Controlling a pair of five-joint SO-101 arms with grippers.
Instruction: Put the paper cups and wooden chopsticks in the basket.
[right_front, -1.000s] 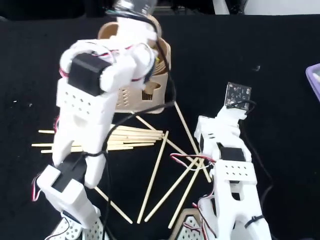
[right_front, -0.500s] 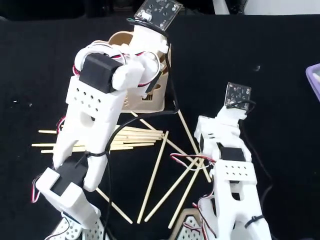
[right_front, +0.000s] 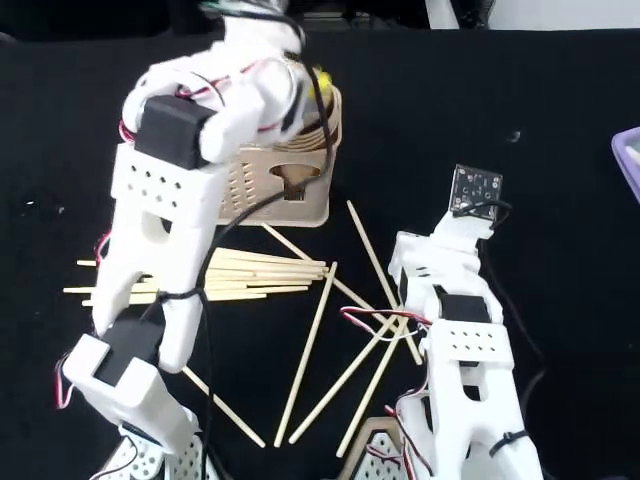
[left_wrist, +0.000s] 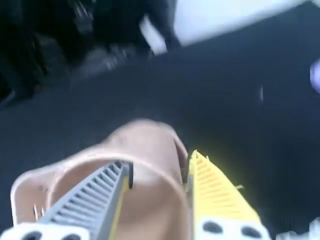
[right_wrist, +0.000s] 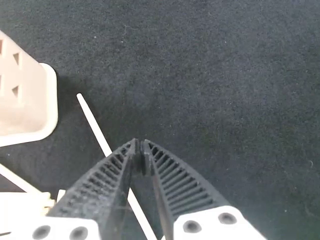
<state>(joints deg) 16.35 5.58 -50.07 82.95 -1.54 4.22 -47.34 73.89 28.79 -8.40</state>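
The left arm (right_front: 165, 200) had swung toward the upper left, carrying the left gripper (left_wrist: 162, 162) to the rim of a cup in the basket, jaws apart, one on each side of it. A bundle of chopsticks (right_front: 270, 268) lay left of centre, long axes level across the frame, partly under that arm. Loose chopsticks (right_front: 310, 345) fanned diagonally at centre, some running under the right arm (right_front: 465, 340). The right gripper (right_wrist: 139, 145), pressed together, hovered above one stick (right_wrist: 95, 125) beside the basket's base.

Even overhead light, dark matte table (right_front: 520, 90).
Mild glare on white left arm (right_front: 160, 200); soft shadow beside basket (right_wrist: 30, 115).
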